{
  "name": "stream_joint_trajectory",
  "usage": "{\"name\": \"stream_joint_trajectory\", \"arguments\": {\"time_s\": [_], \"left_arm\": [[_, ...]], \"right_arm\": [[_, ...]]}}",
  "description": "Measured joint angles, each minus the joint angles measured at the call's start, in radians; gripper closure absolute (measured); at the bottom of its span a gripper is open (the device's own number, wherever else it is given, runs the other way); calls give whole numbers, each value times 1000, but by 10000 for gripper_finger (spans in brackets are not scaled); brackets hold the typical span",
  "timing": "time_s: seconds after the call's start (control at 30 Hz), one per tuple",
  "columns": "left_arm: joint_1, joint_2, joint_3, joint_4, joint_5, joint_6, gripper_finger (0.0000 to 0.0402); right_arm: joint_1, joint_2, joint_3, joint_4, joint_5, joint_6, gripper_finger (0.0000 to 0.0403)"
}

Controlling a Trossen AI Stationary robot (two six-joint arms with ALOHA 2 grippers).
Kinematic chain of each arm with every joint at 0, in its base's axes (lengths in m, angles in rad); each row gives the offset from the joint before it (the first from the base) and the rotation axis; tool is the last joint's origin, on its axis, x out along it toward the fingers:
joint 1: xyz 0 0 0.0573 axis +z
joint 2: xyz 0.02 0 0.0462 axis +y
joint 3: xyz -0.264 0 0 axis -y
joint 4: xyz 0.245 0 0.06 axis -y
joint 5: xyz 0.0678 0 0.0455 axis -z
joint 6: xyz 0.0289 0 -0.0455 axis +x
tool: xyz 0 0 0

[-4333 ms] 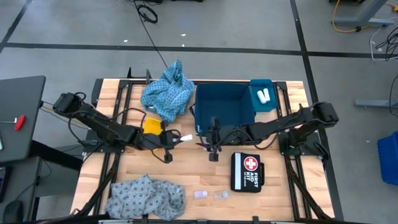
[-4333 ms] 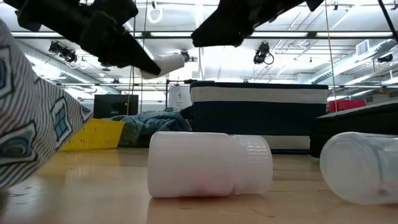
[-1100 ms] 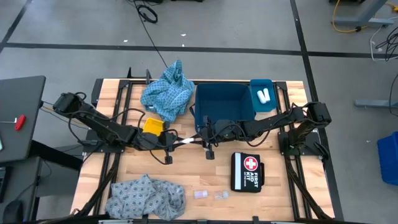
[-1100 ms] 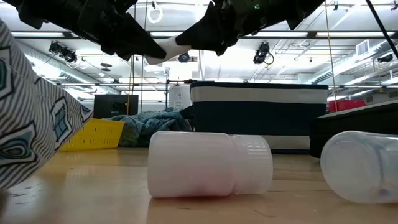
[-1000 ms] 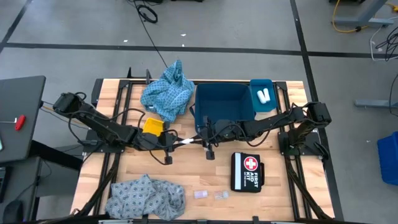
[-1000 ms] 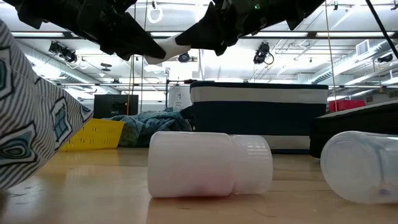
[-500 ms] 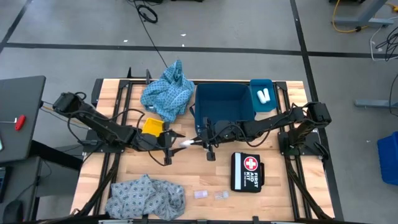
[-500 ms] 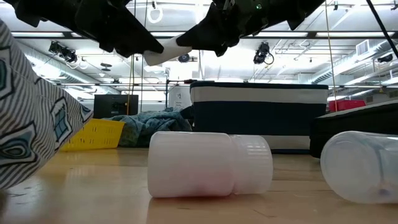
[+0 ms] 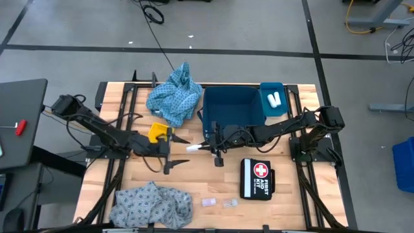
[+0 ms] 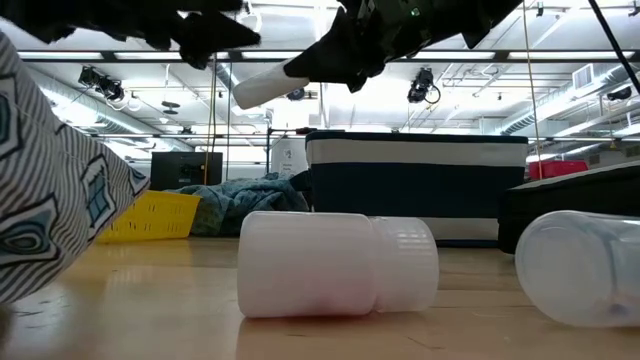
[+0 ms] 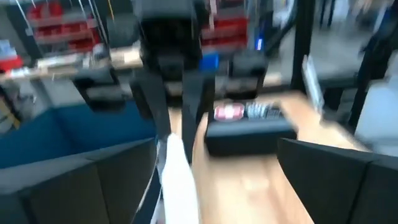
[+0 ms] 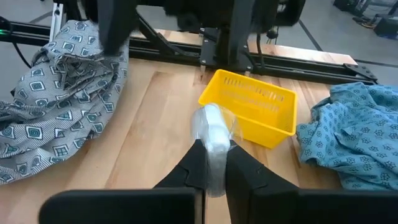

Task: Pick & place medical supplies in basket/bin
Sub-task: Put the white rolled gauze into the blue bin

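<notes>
A white finger-sized roll hangs in the air over the table's middle, with my right gripper shut on it. My left gripper stands open just left of the roll's free end, its fingers spread wide and touching nothing. In the left wrist view the roll shows between those fingers. A blue bin stands behind the roll, and a small yellow basket to its left. One light-blue patterned cloth lies at the far side. A grey-blue one lies at the near left. My right gripper pinches the roll's right-hand end between its two fingers. The fingers come from the table's right, slanting a little down, and lie along the roll. The roll sticks out ahead of them toward the left, clear of the table, its free end lower.
A small blue tray with two white rolls sits beside the bin at the far right. A black first-aid kit lies at the near right. Two tiny clear bottles lie near the front edge, right of the grey-blue cloth.
My left gripper has opened, let go of the roll's left end and risen a little, tipping up to level. The roll has stayed in the air in my right gripper, which kept still.
</notes>
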Motion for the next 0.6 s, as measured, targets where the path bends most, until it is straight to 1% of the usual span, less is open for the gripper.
{"name": "stream_joint_trajectory", "arguments": {"time_s": [0.07, 0.17, 0.27, 0.33, 0.43, 0.6], "left_arm": [[0, -22, -64, 129, 13, 1, 67], [2, -51, -168, 272, 1, -5, 67], [2, -76, -253, 379, -51, -9, 67], [2, -85, -297, 412, -81, -13, 67], [2, -89, -333, 447, -123, -21, 67], [2, -88, -344, 446, -142, -26, 67]], "right_arm": [[1, 0, 0, 1, 0, 0, 375], [6, 0, 0, 20, 4, -1, 375], [6, 0, 0, 70, 4, 4, 375], [6, 0, 0, 103, 25, 4, 375], [3, 0, 0, 131, 82, 0, 375], [-24, 0, 0, 129, 203, 4, 375]]}}
